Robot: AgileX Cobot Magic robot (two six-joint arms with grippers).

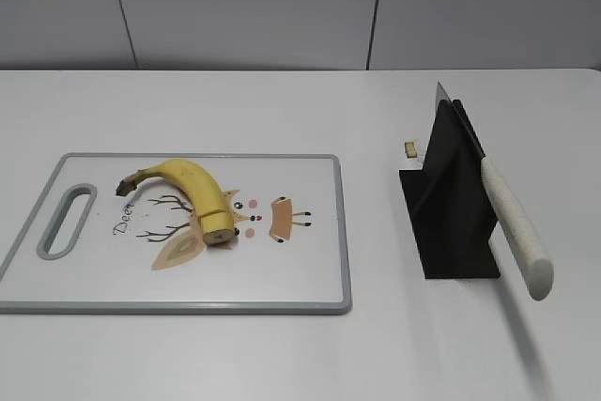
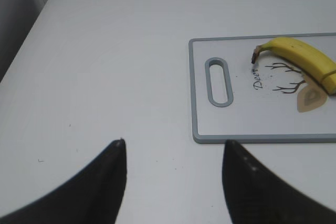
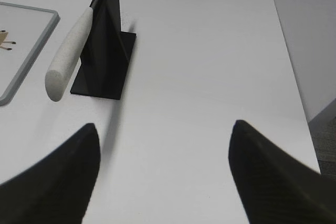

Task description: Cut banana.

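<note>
Ahead-left of right claw (image 3: 163, 177), spread and empty: knife (image 3: 68, 51) in black stand (image 3: 105, 45), handle pointing toward claw. Ahead-right of left claw (image 2: 173, 177), also spread: banana (image 2: 302, 59) on cutting board (image 2: 199, 103), long axis crosswise. Right arm nearer knife.

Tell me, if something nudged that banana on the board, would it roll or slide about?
The banana would probably pivot rather than roll, since its curve lies flat on the cutting board. The board looks smooth, so it may slide easily. Hard squeezing would likely bruise it.
</note>
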